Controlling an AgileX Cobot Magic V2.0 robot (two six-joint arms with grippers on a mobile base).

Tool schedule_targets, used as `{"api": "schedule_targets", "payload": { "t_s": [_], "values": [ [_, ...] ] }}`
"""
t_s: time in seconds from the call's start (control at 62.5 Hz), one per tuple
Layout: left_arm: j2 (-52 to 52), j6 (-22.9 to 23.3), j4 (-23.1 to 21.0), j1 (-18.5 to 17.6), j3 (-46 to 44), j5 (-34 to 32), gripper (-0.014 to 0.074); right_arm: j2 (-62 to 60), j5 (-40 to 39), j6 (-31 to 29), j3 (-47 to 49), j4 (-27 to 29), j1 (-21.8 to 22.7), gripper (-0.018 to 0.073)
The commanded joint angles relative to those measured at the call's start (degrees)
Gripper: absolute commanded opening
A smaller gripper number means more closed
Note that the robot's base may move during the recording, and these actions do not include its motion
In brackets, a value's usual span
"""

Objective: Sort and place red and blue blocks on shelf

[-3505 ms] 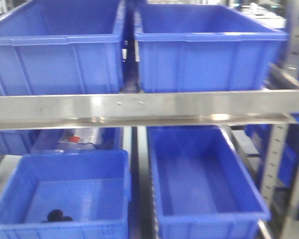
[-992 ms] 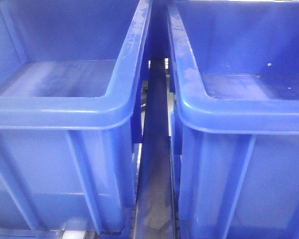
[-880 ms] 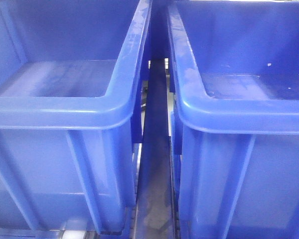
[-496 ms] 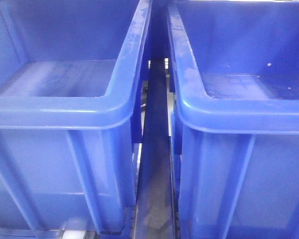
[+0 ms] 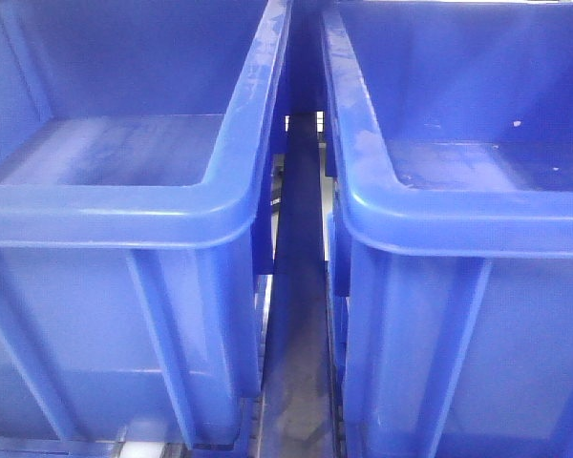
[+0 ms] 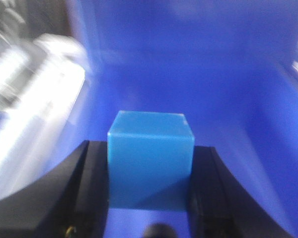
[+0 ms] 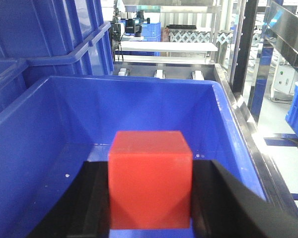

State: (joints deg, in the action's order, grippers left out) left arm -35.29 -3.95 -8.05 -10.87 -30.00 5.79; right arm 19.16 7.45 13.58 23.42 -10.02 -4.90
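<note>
In the left wrist view, my left gripper (image 6: pixel 149 151) is shut on the blue block (image 6: pixel 150 163), a plain cube held by its two sides between the black fingers (image 6: pixel 89 183). Blurred blue bin wall (image 6: pixel 188 74) fills the background. In the right wrist view, my right gripper (image 7: pixel 150 168) is shut on the red block (image 7: pixel 150 178), which hangs over the inside of a blue bin (image 7: pixel 139 109). I cannot tell whether either block touches a bin floor. The shelf shows as a steel frame (image 7: pixel 243 124) beside that bin. Neither gripper appears in the front view.
Two large blue bins, the left one (image 5: pixel 124 215) and the right one (image 5: pixel 458 219), stand side by side with a narrow gap over a grey shelf rail (image 5: pixel 296 382). A blurred white strip (image 6: pixel 35 109) runs left of the blue block. More blue bins (image 7: pixel 44 34) are stacked at the left.
The front view closed in from a wide look at two shelf tiers to the rims of the upper two bins. Over the last second it has held still.
</note>
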Motion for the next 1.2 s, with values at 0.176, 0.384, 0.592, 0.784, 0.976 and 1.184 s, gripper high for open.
{"api": "schedule_targets", "payload": {
  "t_s": [0.176, 0.384, 0.592, 0.784, 0.976, 1.184],
  "values": [
    [-7.6, 0.1, 2.8, -12.0, -2.6, -7.2, 0.0185, 5.8, -5.7, -0.4, 2.7, -0.8, -1.9, 0.0056],
    [-11.3, 0.1, 2.8, -14.5, -2.6, -11.0, 0.0185, 13.2, -5.8, -0.4, 3.5, -0.9, -9.4, 0.0056],
    [-12.1, 0.1, 2.8, -14.5, -2.6, -11.1, 0.0185, 18.4, -7.5, -0.4, 3.5, -0.9, -13.4, 0.0056],
    [-12.1, 0.1, 2.8, -14.5, -2.6, -10.9, 0.0185, 22.1, -8.1, -0.4, 3.5, -0.9, -13.4, 0.0056],
    [-12.2, 0.1, 2.8, -14.5, -2.6, -10.3, 0.0186, 24.4, -9.5, -0.4, 3.5, -0.9, -13.4, 0.0058],
    [-12.2, 0.1, 2.3, -14.5, -2.2, -7.3, 0.0206, 24.4, -13.0, -0.4, 3.5, -0.9, -13.4, 0.0065]
  ]
}}
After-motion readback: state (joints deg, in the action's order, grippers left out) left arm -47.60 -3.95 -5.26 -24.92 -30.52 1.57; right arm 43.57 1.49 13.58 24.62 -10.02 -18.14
